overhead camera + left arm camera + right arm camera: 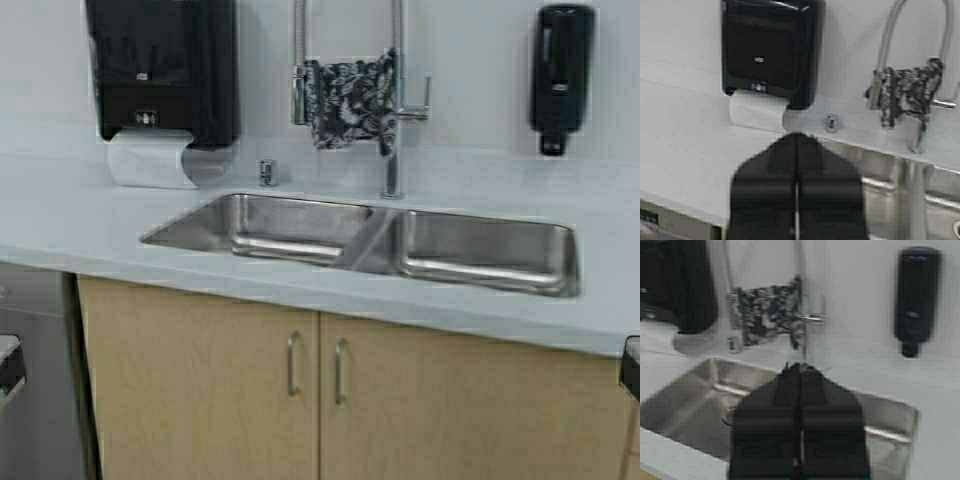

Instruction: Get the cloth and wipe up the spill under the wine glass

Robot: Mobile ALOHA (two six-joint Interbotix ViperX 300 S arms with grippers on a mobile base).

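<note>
The dark floral cloth hangs over the tall arched faucet behind the double sink; it also shows in the left wrist view and the right wrist view. The wine glass and the spill are out of view. My left gripper is shut and empty, held back from the counter and pointing toward the paper towel dispenser. My right gripper is shut and empty, held back and pointing over the sink toward the faucet. Only the arms' edges show low in the high view.
A steel double sink is set in the pale counter. A black paper towel dispenser with white paper hangs at the left, a black soap dispenser at the right. Wooden cabinet doors are below.
</note>
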